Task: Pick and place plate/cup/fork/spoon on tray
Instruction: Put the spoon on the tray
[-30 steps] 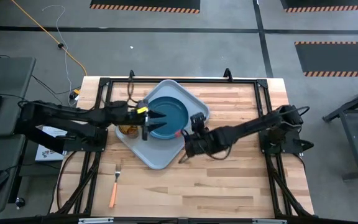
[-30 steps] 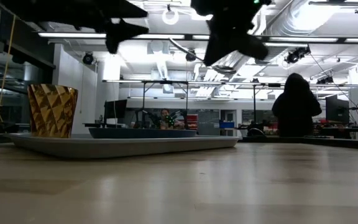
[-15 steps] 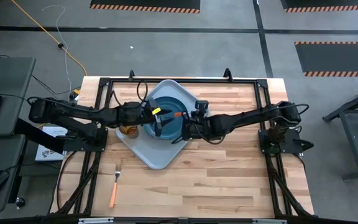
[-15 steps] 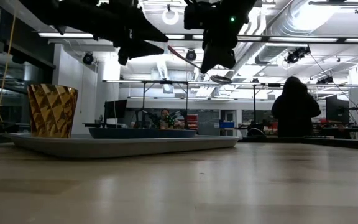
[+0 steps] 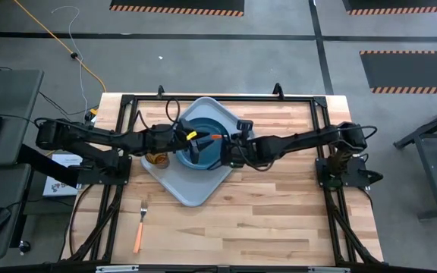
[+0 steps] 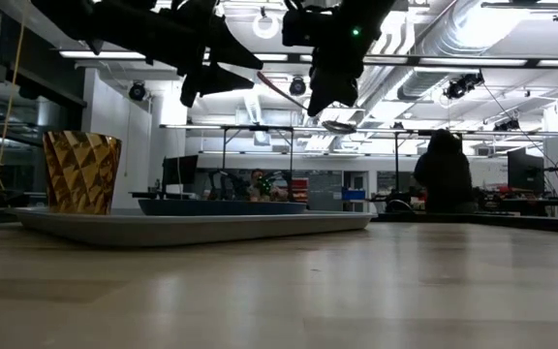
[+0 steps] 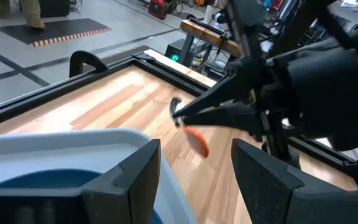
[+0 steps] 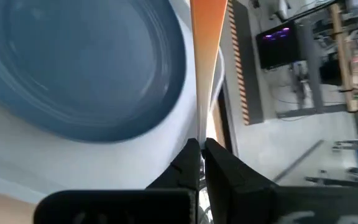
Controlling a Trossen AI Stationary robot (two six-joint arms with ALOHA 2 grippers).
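Note:
The grey-blue tray [image 5: 192, 189] lies at the table's far left of centre. On it stand the dark blue plate [image 5: 203, 127] and, at its left, the amber cup [image 5: 155, 158]. My right gripper [image 5: 228, 148] is shut on the orange-handled spoon [image 5: 217, 137] in the air over the plate's right side. My left gripper [image 5: 194, 148] hovers open and empty over the plate, facing the spoon. The orange-handled fork [image 5: 139, 226] lies flat on the wood near the front left. My right gripper pinches the spoon's slim neck [image 8: 198, 127] between its two fingers, just below the orange handle [image 8: 207, 43]. The handle runs straight on past the fingertips, toward my left gripper. The spoon is lifted clear and slanted, its bowl [image 6: 339, 125] the low end.
Black frame rails [image 5: 218, 97] run along the table's far edge and both sides. Bare wood [image 5: 279, 220] lies right of and in front of the tray. A person [image 6: 440, 174] stands in the room far behind the table.
My right gripper has carried the spoon from beside the tray's right corner toward the far edge, to over the plate's right side. My left gripper has reached toward the right over the plate, so the two grippers now face each other closely.

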